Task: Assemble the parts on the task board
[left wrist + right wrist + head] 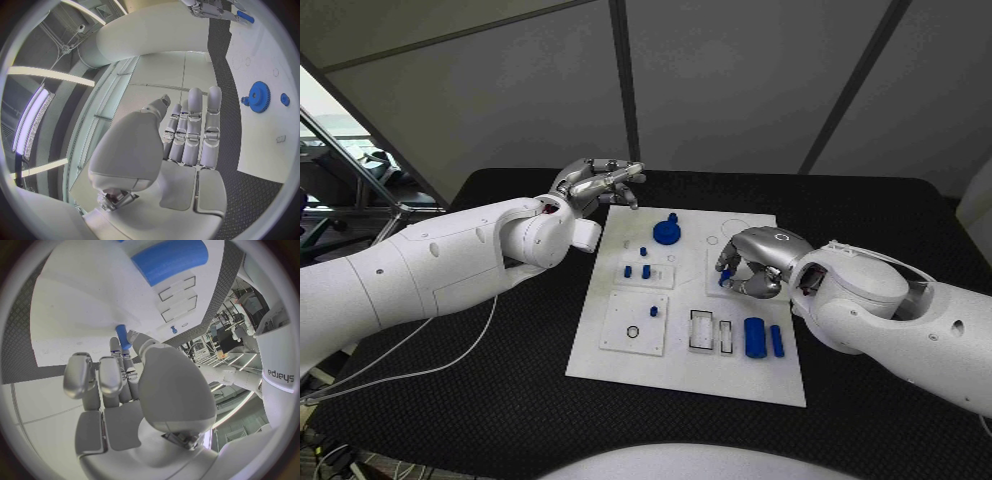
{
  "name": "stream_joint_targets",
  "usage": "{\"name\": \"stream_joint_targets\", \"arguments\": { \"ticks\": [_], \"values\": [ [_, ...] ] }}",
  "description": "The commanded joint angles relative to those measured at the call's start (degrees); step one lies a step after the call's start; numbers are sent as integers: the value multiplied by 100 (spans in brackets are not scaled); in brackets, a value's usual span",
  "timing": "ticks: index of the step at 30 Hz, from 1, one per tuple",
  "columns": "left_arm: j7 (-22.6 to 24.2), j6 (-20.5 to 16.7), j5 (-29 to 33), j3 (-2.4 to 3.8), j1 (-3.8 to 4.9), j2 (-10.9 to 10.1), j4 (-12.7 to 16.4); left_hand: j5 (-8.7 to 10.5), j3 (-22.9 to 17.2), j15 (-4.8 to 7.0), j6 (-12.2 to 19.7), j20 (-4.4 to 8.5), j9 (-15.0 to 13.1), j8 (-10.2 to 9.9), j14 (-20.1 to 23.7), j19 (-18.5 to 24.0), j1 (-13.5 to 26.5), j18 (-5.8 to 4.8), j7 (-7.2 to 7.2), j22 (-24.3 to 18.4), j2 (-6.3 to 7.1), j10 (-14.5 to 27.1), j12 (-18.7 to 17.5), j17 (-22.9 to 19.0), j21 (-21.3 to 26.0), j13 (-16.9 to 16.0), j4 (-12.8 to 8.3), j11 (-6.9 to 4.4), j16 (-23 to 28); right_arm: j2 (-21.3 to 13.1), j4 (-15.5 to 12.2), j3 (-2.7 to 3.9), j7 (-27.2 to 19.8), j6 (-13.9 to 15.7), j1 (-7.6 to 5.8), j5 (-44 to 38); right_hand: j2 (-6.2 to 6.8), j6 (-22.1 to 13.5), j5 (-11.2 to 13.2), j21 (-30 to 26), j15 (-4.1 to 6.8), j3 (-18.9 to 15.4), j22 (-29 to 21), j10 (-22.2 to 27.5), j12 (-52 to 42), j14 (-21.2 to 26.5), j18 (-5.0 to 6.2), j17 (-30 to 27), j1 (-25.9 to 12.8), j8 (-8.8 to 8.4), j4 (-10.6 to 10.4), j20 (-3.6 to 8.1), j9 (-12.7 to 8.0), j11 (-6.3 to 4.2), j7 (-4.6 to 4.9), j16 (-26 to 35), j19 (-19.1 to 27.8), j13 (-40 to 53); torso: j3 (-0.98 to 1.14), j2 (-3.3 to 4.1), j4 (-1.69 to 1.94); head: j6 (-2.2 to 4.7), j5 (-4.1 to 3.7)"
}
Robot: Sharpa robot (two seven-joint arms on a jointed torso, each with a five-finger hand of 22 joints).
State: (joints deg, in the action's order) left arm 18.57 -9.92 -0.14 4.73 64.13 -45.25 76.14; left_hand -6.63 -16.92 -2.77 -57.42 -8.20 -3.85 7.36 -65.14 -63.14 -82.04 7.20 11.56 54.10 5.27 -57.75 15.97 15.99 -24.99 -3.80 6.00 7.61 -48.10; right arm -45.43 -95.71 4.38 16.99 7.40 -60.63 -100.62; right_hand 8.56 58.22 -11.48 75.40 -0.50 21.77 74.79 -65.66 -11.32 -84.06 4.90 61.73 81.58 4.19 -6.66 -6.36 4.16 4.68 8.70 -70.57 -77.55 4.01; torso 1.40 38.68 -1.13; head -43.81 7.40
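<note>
Task board [678, 375]: white rectangular plate, centre of black table [488, 400], long side running away from robot.
Board layout: blue gear [668, 234] on far part; small blue pegs [636, 270] on a raised white square mid-left; second white square with a ring hole [633, 331] nearer left; two rectangular slots [711, 331] to its right; blue cylinder [756, 337] and a thinner blue bar [777, 340] lying side by side near right.
Left hand [599, 182]: off the far-left corner of board, over the table, fingers stretched out side by side, nothing in them.
Right hand [754, 265]: over the right-middle of board, fingers curled, pinching a small blue part [727, 278].
Head view: whole board and both hands at once.
Left wrist view: palm [187, 145] and straight fingers seen from behind; gear teeth [259, 97] plain, small blue piece [284, 99] just beside it.
Right wrist view: held part [123, 336] is a short blue cylinder between thumb and fingertips; large blue cylinder [169, 260] and the slots beyond.
</note>
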Motion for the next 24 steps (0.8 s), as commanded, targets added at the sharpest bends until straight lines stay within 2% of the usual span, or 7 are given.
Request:
{"name": "stream_joint_targets", "arguments": {
  "ticks": [1, 11, 16, 24],
  "values": [
    [10, 65, -21, 5, 12, -7, 2, -9, 1, -1, 56, -9, 7, 4, 40, 27, -45, 315, 1, -6, 31, 25, -27, -8, 37, 6, -22, -3, 34, 3, 2, 4, -67, 69, -10, 8, -43, 89, -6, 50, 58, 60, 28, -94, -37, -138, -63, 21, 28, 49, 14, 14, 18, -13, -2, -50, -58, 13, -2, 0, 0, -11, 5],
    [2, 66, -21, 5, 14, -17, 8, -10, -2, -3, 60, -11, 7, 5, 44, 30, -44, 314, 3, -7, 30, 30, -27, -10, 39, 6, -24, -1, 35, 17, 24, 4, -3, -157, -10, -27, -134, 438, -13, 138, 129, 230, 126, -413, -90, -147, -85, 72, 190, 203, 189, 74, 74, -97, -59, -107, -123, 73, -1, -3, 0, -23, 5],
    [-5, 64, -21, 5, 15, -19, 7, -10, -2, -3, 60, -11, 7, 5, 44, 30, -44, 314, 3, -7, 30, 30, -27, -10, 39, 6, -24, -1, 35, 49, 52, 4, 29, -227, -10, -86, -186, 523, 84, 169, 151, 325, 160, -493, -60, -148, -93, 86, 252, 228, 283, 101, 82, -121, -85, -122, -141, 91, 0, -3, -3, -29, 7],
    [-10, 78, -21, 5, 16, -8, -3, -12, -20, -4, 53, -13, 3, 15, 50, 34, -54, 315, -2, -9, 9, 29, -18, -14, 43, 3, -31, -3, 35, 55, 37, 3, -72, 130, -10, -114, -179, 477, 147, 132, 115, 390, 128, -323, 137, -132, -85, 35, 159, 174, 283, 89, 57, -70, -59, -90, -101, 32, 1, -14, -11, -28, 8]
  ]
}}
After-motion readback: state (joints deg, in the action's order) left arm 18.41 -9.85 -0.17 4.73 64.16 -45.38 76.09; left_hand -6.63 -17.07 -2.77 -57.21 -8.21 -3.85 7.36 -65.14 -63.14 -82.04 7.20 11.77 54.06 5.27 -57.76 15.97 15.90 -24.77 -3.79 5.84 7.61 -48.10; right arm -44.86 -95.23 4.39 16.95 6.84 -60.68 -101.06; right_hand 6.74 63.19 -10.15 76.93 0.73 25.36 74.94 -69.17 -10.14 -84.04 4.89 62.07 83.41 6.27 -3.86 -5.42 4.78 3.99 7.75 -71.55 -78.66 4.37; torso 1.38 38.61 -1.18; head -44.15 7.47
